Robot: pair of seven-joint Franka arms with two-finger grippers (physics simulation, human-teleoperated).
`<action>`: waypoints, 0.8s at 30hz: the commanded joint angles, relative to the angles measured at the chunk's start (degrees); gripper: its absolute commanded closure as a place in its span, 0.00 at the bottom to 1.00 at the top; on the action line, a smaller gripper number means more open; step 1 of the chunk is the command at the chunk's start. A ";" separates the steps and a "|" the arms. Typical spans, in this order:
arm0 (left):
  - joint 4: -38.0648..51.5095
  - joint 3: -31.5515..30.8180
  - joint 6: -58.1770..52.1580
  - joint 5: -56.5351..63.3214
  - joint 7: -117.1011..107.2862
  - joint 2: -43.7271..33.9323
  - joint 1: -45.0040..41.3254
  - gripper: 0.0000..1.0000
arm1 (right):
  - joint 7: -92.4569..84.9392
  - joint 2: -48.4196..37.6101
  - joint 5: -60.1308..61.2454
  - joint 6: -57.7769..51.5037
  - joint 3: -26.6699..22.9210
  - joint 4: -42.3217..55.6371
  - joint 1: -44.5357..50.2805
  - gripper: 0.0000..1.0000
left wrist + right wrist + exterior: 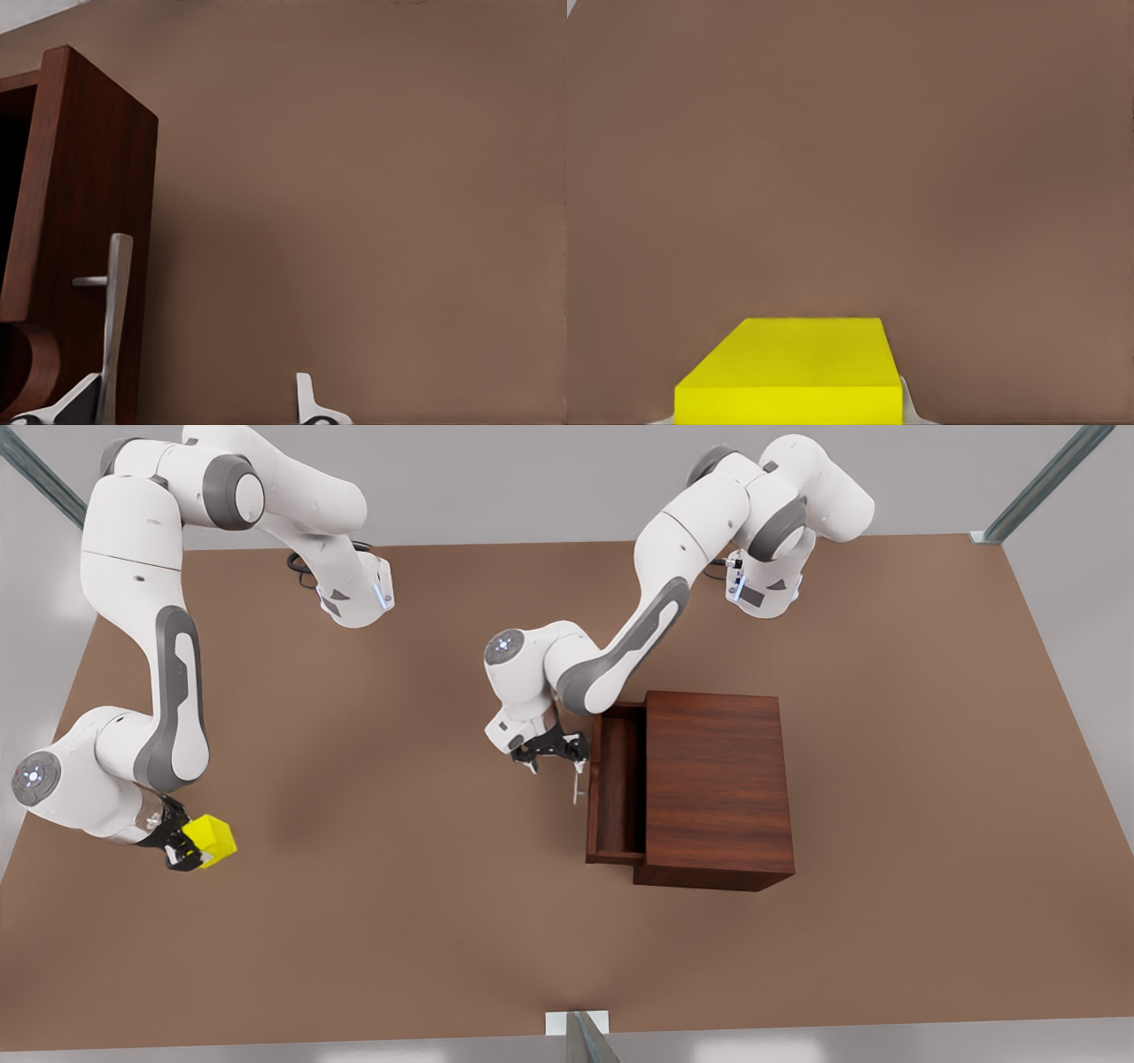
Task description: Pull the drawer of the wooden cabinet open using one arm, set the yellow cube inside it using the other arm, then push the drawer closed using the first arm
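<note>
Yellow cube (211,840) sits clamped between the right gripper's (188,850) jaws.

drawer (617,784) open, claw (190,850) gripping yellow cube (211,840)

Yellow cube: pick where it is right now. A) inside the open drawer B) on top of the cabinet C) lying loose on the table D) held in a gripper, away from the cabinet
D: the right gripper is shut on the yellow cube, far from the cabinet and its open drawer.

drawer (617,784) – juts from wooden cabinet (716,788) | yellow cube (210,840) – far off
</note>
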 commanded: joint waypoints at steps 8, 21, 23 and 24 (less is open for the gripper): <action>1.47 -0.29 0.37 -0.30 -1.43 0.39 -0.63 0.00 | 5.11 0.02 -0.76 -2.79 0.02 0.24 -0.01 0.45; 2.08 0.42 -20.09 -9.35 16.57 -13.93 3.49 0.00 | 10.20 -0.16 -0.41 -5.68 0.11 1.29 3.06 0.45; 1.55 0.42 -27.92 -18.31 38.62 -21.67 21.93 0.00 | 15.65 -1.03 -0.32 -7.44 0.03 1.56 6.40 0.45; 1.55 0.33 -31.44 -24.81 51.45 -22.29 34.59 0.00 | 19.60 -1.82 -0.23 -8.58 0.02 1.64 8.59 0.45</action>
